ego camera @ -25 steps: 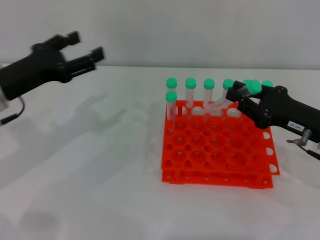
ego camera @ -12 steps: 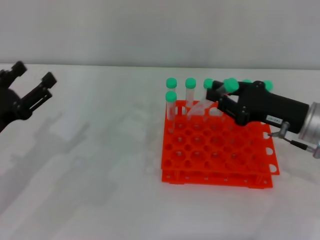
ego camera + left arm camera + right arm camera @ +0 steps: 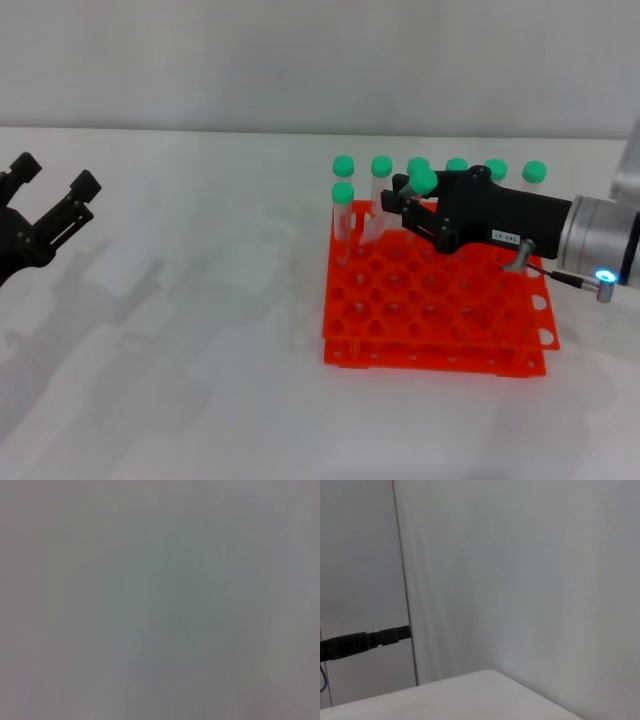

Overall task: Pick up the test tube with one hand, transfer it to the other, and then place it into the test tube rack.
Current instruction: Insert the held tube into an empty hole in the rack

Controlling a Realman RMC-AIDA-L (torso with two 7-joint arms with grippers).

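My right gripper (image 3: 407, 200), on the arm with the small blue light (image 3: 603, 275), is shut on a green-capped test tube (image 3: 423, 181). It holds the tube tilted, tip pointing down and left, just above the back rows of the orange-red rack (image 3: 440, 300). Whether the tip is in a hole is hidden. My left gripper (image 3: 52, 208) is open and empty at the far left, well away from the rack. Neither wrist view shows the tube or the rack.
Several other green-capped tubes stand upright in the rack's back row (image 3: 381, 166) and one at its back left corner (image 3: 343, 194). The white table (image 3: 200, 330) stretches left of the rack. The right wrist view shows only a wall, a table edge (image 3: 470, 690) and a black object at the left.
My right gripper has carried the tube leftward along the rack's back rows. My left gripper has drawn back to the far left and lower, staying open.
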